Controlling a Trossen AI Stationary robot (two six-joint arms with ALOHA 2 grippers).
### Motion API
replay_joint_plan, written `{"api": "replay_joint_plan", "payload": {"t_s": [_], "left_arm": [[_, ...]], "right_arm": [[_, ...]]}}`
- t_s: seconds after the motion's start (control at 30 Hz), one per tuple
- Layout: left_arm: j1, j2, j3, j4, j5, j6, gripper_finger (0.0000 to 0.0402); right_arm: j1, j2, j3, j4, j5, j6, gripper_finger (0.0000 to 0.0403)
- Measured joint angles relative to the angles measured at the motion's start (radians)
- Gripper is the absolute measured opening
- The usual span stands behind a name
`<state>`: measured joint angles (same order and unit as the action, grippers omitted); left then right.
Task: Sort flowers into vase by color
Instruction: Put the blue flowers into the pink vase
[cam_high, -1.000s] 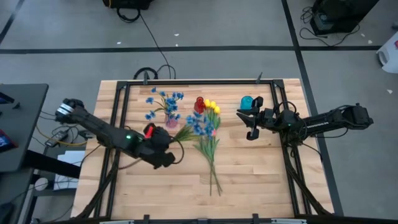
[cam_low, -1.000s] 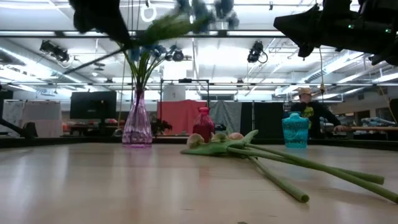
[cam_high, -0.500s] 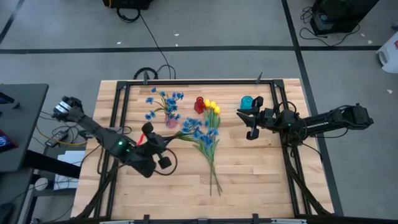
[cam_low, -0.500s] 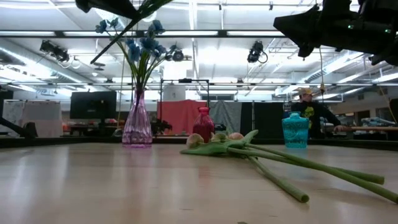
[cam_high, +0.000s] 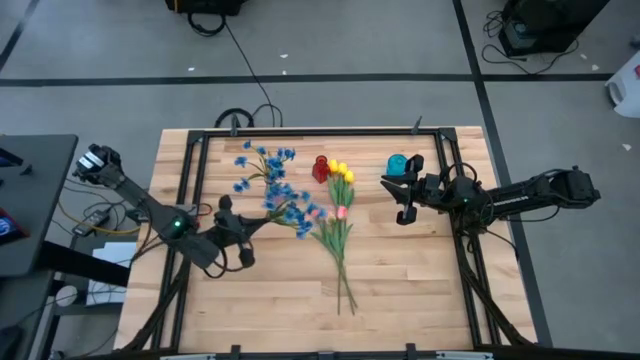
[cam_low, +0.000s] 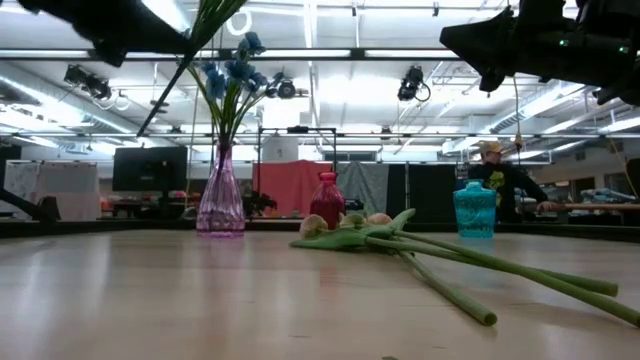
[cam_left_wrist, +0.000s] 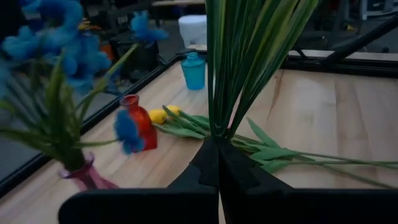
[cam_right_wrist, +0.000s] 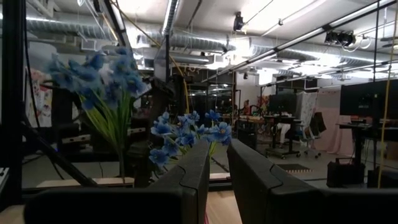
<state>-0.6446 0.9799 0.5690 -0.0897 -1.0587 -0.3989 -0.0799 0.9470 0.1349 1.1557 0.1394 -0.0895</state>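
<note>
My left gripper (cam_high: 247, 225) is shut on a bunch of blue flowers (cam_high: 290, 200), held in the air just near the purple vase (cam_low: 221, 200). That vase stands on the table with blue flowers (cam_high: 262, 160) in it. The red vase (cam_high: 320, 168) and the teal vase (cam_high: 397, 163) stand to its right along the far side. Yellow tulips (cam_high: 342, 172) and pink tulips (cam_high: 341, 212) lie on the table, their stems (cam_high: 342, 265) pointing to the near edge. My right gripper (cam_high: 395, 198) hovers near the teal vase with a narrow gap between its fingers (cam_right_wrist: 249, 180). My left gripper pinches the blue bunch's green stems (cam_left_wrist: 227, 106) between its two fingers, which are closed together on them (cam_left_wrist: 208, 162). It comes from the table's left. The bunch is lifted clear and slants up, blossoms toward the table's right, and a thin stem end (cam_low: 150, 115) juts below the hold.
Black rails (cam_high: 200, 180) frame the table's left, right and far sides. Bare wood (cam_high: 420, 280) lies at the near right and near left of the tulip stems. A person (cam_low: 492, 165) shows in the room beyond the table.
My left gripper has moved toward the table's left edge, still shut on the blue bunch. The blossoms have swung from above the tulips to beside the purple vase, and the stems have tipped steeper. My right arm has kept still.
</note>
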Motion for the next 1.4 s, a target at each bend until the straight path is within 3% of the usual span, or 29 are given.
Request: {"api": "replay_joint_plan", "payload": {"t_s": [0.37,0.6,0.73,1.07,1.4], "left_arm": [[-0.072,-0.189,-0.199,0.056,-0.145,0.078,0.0],[-0.074,-0.211,-0.363,0.447,-0.172,0.328,0.0],[-0.084,-0.212,-0.446,0.698,-0.115,0.437,0.0],[-0.12,-0.262,-0.558,1.282,-0.095,0.801,0.0],[-0.148,-0.31,-0.561,1.515,-0.253,1.037,0.0]], "right_arm": [[-0.013,0.0,0.0,0.003,0.0,0.0,0.0074],[-0.023,0.0,0.0,0.002,0.0,0.018,0.0074],[-0.023,0.0,0.0,-0.007,0.0,0.018,0.0074],[-0.023,0.0,0.0,-0.013,0.0,0.019,0.0074],[-0.023,0.0,0.0,-0.022,0.0,0.019,0.0074]]}}
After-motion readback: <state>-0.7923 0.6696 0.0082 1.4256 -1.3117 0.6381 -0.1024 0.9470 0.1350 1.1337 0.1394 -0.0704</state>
